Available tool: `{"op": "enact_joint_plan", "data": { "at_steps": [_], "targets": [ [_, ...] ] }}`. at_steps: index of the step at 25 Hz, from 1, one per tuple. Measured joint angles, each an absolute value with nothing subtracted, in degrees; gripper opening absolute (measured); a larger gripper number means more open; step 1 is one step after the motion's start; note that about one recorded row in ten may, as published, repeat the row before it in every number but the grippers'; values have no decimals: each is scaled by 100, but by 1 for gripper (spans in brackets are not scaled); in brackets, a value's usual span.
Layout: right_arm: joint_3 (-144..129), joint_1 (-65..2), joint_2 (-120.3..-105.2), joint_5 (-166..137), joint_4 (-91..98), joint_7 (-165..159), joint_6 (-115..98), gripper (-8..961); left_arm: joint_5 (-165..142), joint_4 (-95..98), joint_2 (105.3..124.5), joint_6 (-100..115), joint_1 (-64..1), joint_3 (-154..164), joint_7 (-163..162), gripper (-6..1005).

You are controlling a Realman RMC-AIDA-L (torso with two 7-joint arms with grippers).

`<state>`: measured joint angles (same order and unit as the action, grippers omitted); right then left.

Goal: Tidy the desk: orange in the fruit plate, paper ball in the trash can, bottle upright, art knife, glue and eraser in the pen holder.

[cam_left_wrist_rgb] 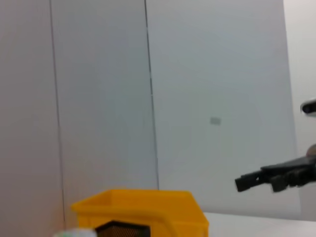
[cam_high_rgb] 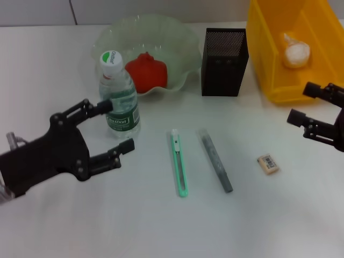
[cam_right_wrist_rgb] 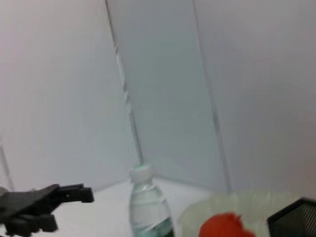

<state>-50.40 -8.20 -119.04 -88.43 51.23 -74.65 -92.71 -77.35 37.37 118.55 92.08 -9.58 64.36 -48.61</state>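
Observation:
A clear water bottle [cam_high_rgb: 117, 88] with a white cap stands upright on the white table [cam_high_rgb: 161, 226]; it also shows in the right wrist view [cam_right_wrist_rgb: 148, 210]. My left gripper [cam_high_rgb: 118, 125] is open in the air well above the table, nearer the camera than the bottle. A red-orange fruit [cam_high_rgb: 147, 72] lies in the translucent green fruit plate [cam_high_rgb: 177, 43]. A paper ball [cam_high_rgb: 296, 52] lies in the yellow bin [cam_high_rgb: 279, 91]. A green art knife [cam_high_rgb: 179, 163], a grey glue stick [cam_high_rgb: 215, 160] and an eraser [cam_high_rgb: 267, 163] lie on the table. My right gripper [cam_high_rgb: 301, 103] is open and empty at the right edge.
A black mesh pen holder [cam_high_rgb: 224, 62] stands between the plate and the bin, behind the knife and glue stick. The right wrist view shows the left gripper [cam_right_wrist_rgb: 74, 195] farther off; the left wrist view shows the bin [cam_left_wrist_rgb: 143, 210] and the right gripper [cam_left_wrist_rgb: 247, 181].

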Motion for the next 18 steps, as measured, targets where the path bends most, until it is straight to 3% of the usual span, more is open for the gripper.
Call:
{"op": "enact_joint_plan", "data": {
  "at_steps": [5,9,18],
  "targets": [
    [-5191,-1141,-11917,-9955,6699,-9663,-9284,771,-7733,2951,11854,9264,-1009,6163,-4187,830],
    [-5811,-1943,-11911,-11512,7851,-11955,-9311,771,-7733,2725,11850,9383,-976,6112,-4090,830],
    [-6727,-3435,-11914,-13424,7757,-13949,-9357,770,-7733,2596,11848,9409,-890,5942,-3940,829]
  ]
}}
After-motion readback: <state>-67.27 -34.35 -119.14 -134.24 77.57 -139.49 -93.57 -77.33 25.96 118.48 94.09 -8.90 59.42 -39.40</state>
